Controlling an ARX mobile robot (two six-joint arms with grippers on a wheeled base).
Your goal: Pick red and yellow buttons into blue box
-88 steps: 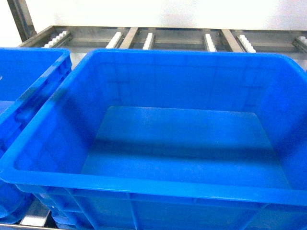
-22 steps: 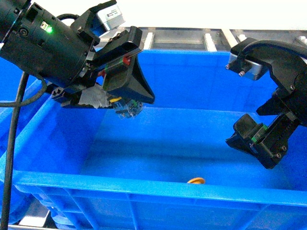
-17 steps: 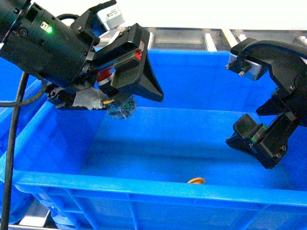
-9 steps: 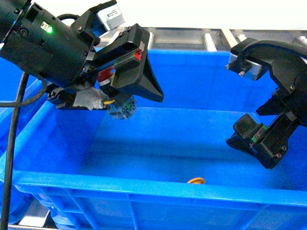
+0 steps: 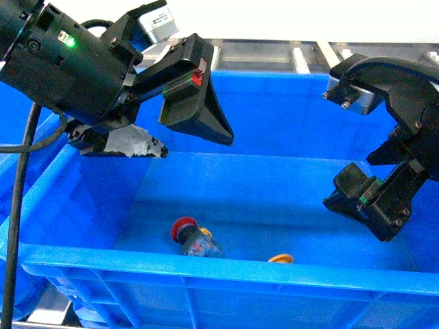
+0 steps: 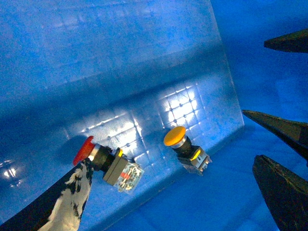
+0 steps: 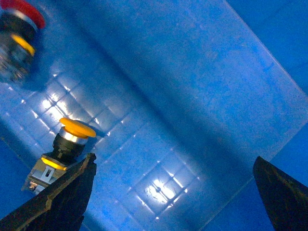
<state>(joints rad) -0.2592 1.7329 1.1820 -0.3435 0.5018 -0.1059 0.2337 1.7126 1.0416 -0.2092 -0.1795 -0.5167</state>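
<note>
A large blue box [image 5: 226, 274] fills most of the head view, its thick front rim running along the bottom of the frame. Both buttons lie on the box floor near the front wall. The red button [image 5: 192, 238] rests on its side at lower centre, its cap toward the left and its clear block body toward the right. The yellow button [image 5: 280, 259] is just to its right, mostly hidden behind the rim (only the top of its cap shows).

The left gripper [image 5: 175, 127] hangs above the box at upper left, its jaws spread wide and holding nothing; one finger is wrapped in worn pale tape. The right gripper [image 5: 367, 161] hangs over the right side of the box, also wide and empty.

In the left wrist view, the red button [image 6: 108, 163] and yellow button [image 6: 185, 149] lie near each other but apart. The right wrist view shows the yellow button [image 7: 62, 149] at lower left and the red button [image 7: 19, 36], blurred, at upper left.
</note>
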